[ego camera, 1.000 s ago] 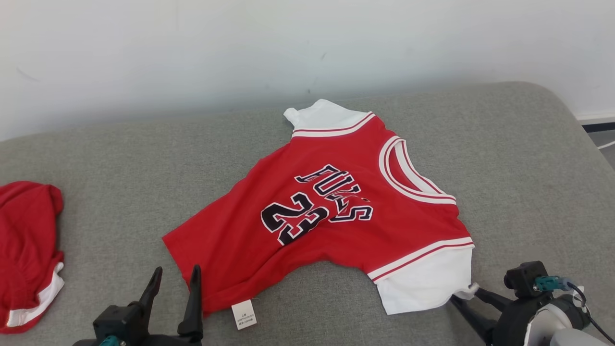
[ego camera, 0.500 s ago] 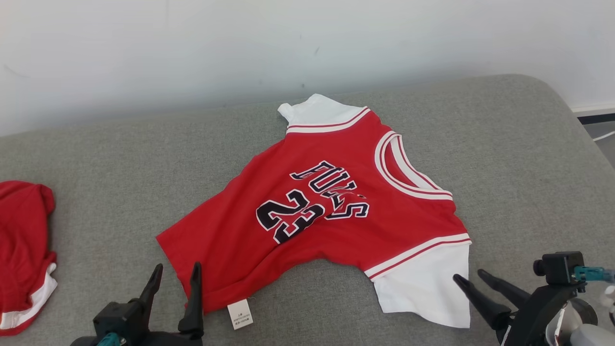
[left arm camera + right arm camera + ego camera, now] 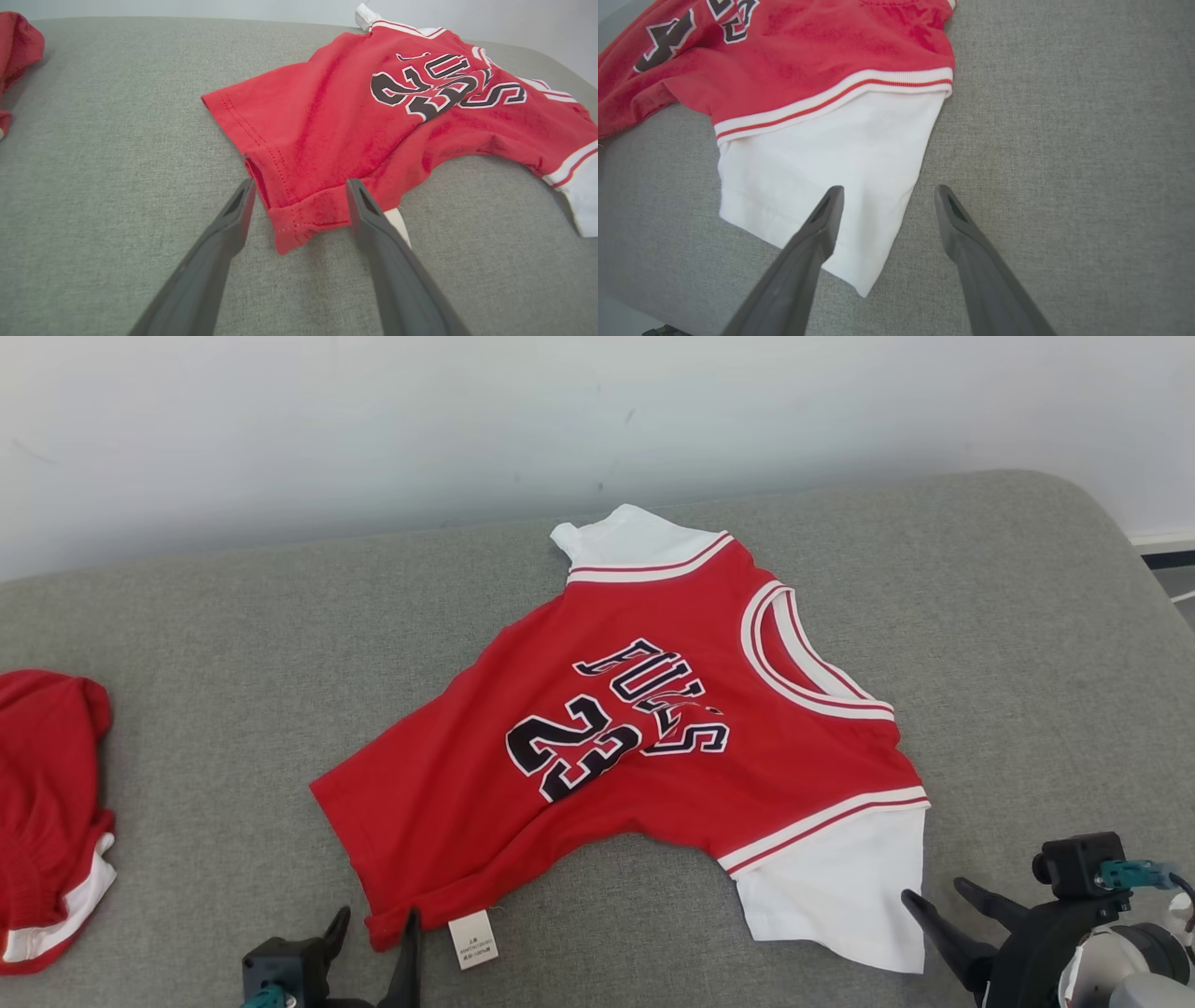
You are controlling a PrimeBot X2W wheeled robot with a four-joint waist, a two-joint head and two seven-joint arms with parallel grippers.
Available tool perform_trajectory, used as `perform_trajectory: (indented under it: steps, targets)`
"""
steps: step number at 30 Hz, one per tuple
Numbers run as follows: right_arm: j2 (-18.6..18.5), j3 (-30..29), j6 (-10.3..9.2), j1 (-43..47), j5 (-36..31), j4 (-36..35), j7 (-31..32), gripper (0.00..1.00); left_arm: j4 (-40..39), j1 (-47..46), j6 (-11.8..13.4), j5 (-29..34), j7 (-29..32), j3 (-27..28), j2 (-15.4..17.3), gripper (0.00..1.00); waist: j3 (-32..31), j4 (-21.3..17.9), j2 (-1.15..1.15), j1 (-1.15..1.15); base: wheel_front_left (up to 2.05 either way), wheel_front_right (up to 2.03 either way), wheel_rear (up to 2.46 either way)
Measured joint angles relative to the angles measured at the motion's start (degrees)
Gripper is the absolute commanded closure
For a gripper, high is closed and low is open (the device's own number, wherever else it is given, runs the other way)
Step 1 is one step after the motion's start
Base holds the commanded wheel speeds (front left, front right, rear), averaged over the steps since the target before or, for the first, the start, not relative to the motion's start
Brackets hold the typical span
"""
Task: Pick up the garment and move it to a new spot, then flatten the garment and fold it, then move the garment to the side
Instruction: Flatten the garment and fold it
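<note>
Cloth jersey (image 3: pixel 523 775), coarse woven cushion (image 3: pixel 233 644)

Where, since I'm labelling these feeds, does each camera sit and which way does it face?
Head view: on the head, facing forward and down at the red jersey on the grey cushion; left gripper lower left, right gripper lower right.
Left wrist view: on the left wrist, facing along its open fingers at the jersey's hem corner.
Right wrist view: on the right wrist, facing along its open fingers at the white sleeve.
Shared: all show the jersey.

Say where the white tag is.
Head view, lower left: the white tag lies at the near hem of the jersey, just right of the left tool.
</note>
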Motion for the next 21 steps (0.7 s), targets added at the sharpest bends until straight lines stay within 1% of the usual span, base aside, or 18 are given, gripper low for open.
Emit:
perform_trajectory:
  steps: [9, 14, 16, 17, 18, 19, 20, 21]
  targets:
    - [0.46, 1.87, -2.83, -0.77, -1.47, 0.36, 2.97, 0.00, 3.09, -0.18, -0.01, -0.27, 2.94, 0.13, -0.14, 0.00, 0.37, 0.02, 0.00, 0.00, 0.00, 0.00, 0.00]
    - [0.93, 3.59, -3.88, -0.76, -2.07, 0.99, 5.50, 0.00, 4.19, -1.21, -0.02, -0.27, 3.49, 0.00, -0.20, 0.00, 0.41, 0.04, 0.00, 0.00, 0.00, 0.00, 0.00]
    - [1.19, 4.33, -4.28, -0.77, -2.35, 1.27, 6.50, 0.00, 4.67, -1.84, -0.04, -0.29, 3.58, -0.10, -0.25, 0.12, 0.41, 0.09, 0.00, 0.00, 0.00, 0.00, 0.00]
    - [1.42, 4.59, -4.50, -0.80, -2.52, 1.43, 6.89, 0.06, 4.90, -1.98, -0.09, -0.32, 3.58, -0.13, -0.36, 0.50, 0.41, 0.13, 0.00, -0.01, 0.00, 0.00, 0.00]
    - [1.63, 4.71, -4.68, -0.86, -2.56, 1.59, 7.10, 0.50, 5.14, -2.16, -0.10, -0.32, 3.58, -0.36, -0.38, 0.69, 0.40, 0.16, 0.00, -0.01, 0.00, 0.00, 0.00]
    - [1.83, 4.77, -4.92, -0.99, -2.56, 1.83, 7.39, 0.71, 5.24, -2.44, -0.12, -0.37, 3.58, -0.37, -0.53, 0.93, 0.39, 0.20, 0.00, 0.00, 0.00, 0.00, 0.00]
    - [1.96, 4.97, -4.99, -1.19, -2.59, 2.09, 7.78, 0.93, 5.45, -2.77, -0.19, -0.73, 3.58, -0.34, -0.67, 1.00, 0.39, 0.24, 0.00, 0.00, 0.00, 0.00, 0.00]
    - [2.03, 5.14, -5.02, -1.49, -2.81, 2.31, 8.04, 1.00, 5.97, -3.01, -0.59, -1.01, 3.74, -0.42, -0.76, 1.00, 0.38, 0.28, 0.00, 0.00, 0.00, 0.00, 0.00]
